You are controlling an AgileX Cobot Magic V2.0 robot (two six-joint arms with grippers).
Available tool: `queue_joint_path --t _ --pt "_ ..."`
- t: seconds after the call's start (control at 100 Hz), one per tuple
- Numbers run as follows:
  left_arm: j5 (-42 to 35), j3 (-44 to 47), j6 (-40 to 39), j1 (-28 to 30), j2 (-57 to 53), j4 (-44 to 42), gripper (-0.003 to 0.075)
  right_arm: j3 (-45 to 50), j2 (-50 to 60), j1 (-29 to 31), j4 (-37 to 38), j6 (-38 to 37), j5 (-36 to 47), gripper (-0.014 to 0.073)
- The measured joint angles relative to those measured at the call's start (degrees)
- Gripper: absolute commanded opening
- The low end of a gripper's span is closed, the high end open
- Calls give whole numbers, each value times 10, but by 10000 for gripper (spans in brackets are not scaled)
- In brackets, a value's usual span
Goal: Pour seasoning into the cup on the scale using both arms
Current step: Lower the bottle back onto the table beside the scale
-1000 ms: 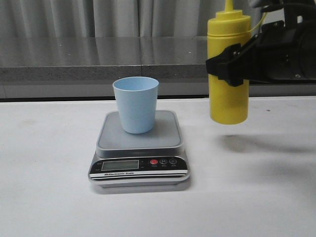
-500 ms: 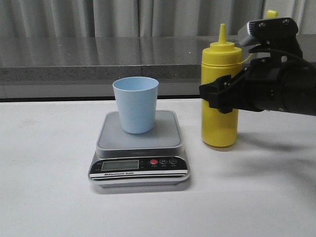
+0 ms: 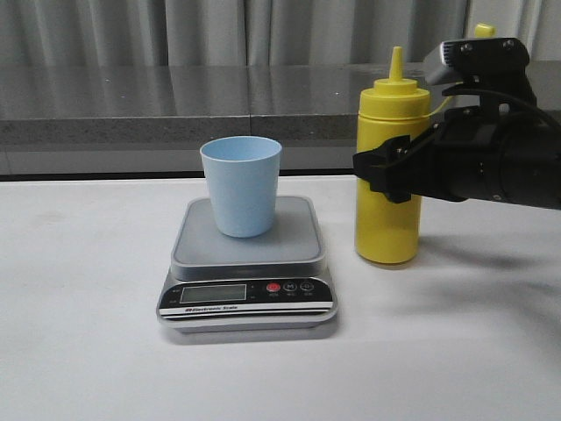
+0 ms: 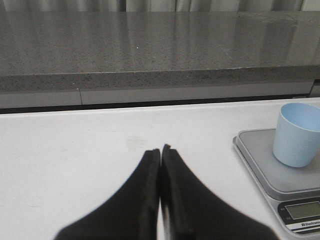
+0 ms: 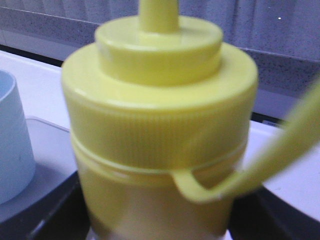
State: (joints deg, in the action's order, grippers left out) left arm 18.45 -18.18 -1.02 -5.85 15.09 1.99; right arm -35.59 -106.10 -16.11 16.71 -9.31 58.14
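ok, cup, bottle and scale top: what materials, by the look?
Cup: likely matte light blue plastic, no glare. Squeeze bottle: yellow plastic, slightly glossy, ribbed cap in the right wrist view. Scale platform: silver-grey, satin; metal or painted plastic, can't tell.

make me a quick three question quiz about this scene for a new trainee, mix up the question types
1. True or false: the blue cup stands on the scale.
2. Which tool grips the yellow bottle? A) left B) right C) neither
3. Fill in: the left tool has its jaws ____.

Key:
1. True
2. B; the right tool is clamped around the bottle's middle, bottle upright beside the scale.
3. Closed, holding nothing.
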Motion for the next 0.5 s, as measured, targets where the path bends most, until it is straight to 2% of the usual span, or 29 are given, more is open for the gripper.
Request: queue_joint_path --t 0.24,0.5 --pt "0 0 0 0 0 0 -20 0 0 0 0 -3 1 594" --pt "0 0 0 0 0 0 -20 0 0 0 -1 -5 6 608"
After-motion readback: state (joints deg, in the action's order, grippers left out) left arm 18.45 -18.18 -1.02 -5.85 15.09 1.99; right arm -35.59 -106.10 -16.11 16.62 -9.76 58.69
